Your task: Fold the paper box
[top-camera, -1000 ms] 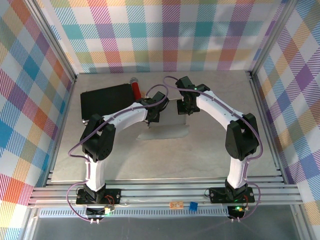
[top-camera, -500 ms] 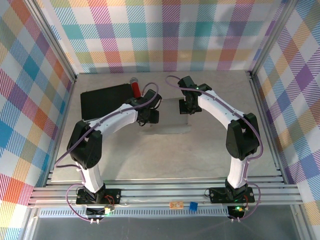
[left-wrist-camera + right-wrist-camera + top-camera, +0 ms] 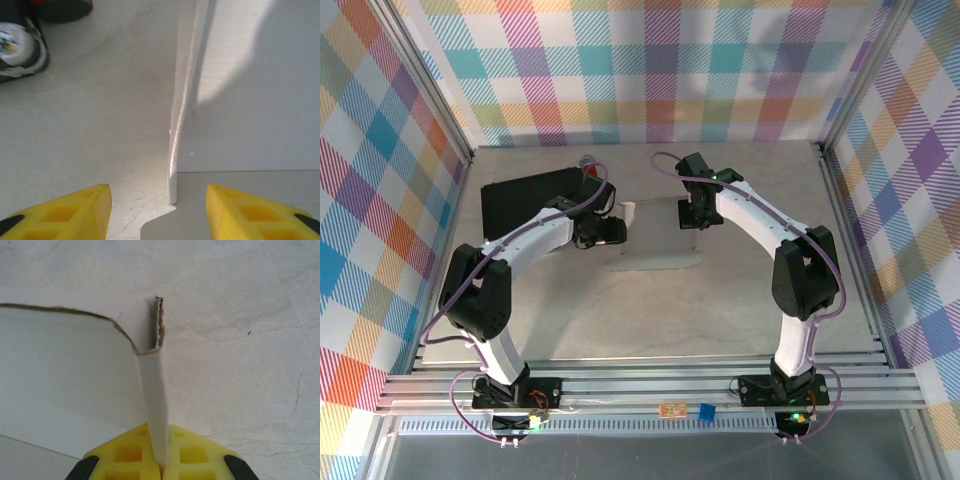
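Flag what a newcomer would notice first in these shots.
The loud plaid walls around the table hit first. Next comes the paper box at the table's middle: the right claw is shut on a raised flap, and the left claw is open, facing an upright wall edge. A black case lies at the far left.

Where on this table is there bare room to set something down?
The table is bare across the near half, between the paper box and the arm bases, and in the far right corner beyond the right gripper. It is crowded far left, where the black case, left gripper and box sit close.
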Action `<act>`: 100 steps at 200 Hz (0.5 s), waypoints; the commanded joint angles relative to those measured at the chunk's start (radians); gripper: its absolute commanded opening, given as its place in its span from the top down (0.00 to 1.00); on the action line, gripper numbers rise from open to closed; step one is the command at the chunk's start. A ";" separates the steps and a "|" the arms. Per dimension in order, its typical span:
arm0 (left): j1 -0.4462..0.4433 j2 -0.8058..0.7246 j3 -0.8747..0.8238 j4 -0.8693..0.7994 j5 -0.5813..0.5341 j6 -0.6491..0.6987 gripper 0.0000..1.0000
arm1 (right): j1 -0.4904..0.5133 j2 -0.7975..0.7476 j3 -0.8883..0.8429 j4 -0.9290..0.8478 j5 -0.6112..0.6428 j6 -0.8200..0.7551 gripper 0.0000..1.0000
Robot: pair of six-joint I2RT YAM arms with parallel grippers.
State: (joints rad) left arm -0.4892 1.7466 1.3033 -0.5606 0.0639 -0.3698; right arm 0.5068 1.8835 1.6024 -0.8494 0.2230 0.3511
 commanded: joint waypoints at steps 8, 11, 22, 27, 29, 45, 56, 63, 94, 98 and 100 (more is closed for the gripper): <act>-0.006 0.041 -0.003 0.025 0.039 0.021 0.49 | -0.004 -0.032 0.005 0.009 -0.011 -0.012 1.00; -0.006 0.043 -0.004 0.027 0.039 0.019 0.50 | -0.004 -0.033 0.006 0.009 -0.012 -0.013 1.00; -0.006 0.055 -0.004 0.033 0.031 0.019 0.51 | -0.004 -0.037 0.002 0.012 -0.014 -0.012 1.00; -0.005 0.062 -0.002 0.034 0.023 0.019 0.51 | -0.004 -0.038 0.001 0.012 -0.016 -0.011 1.00; -0.006 0.066 -0.001 0.035 0.019 0.019 0.52 | -0.004 -0.039 0.001 0.012 -0.016 -0.012 1.00; -0.006 0.088 0.002 0.053 0.003 0.023 0.55 | -0.004 -0.043 -0.004 0.012 -0.017 -0.010 1.00; -0.006 0.105 0.008 0.069 0.004 0.025 0.59 | -0.004 -0.044 -0.006 0.012 -0.016 -0.009 1.00; -0.006 0.116 0.017 0.073 0.005 0.024 0.62 | -0.004 -0.044 -0.007 0.010 -0.016 -0.006 1.00; -0.006 0.145 0.034 0.083 -0.021 0.017 0.76 | -0.002 -0.045 -0.003 0.009 -0.020 -0.002 1.00; -0.007 0.147 0.036 0.085 -0.025 0.017 0.78 | -0.002 -0.044 -0.003 0.009 -0.020 -0.003 1.00; -0.006 0.148 0.038 0.087 -0.027 0.018 0.79 | -0.001 -0.045 -0.003 0.009 -0.020 -0.002 1.00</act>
State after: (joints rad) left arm -0.4900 1.8786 1.3106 -0.4889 0.0761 -0.3515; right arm 0.5072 1.8744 1.6024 -0.8459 0.2127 0.3515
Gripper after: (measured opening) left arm 0.255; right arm 0.048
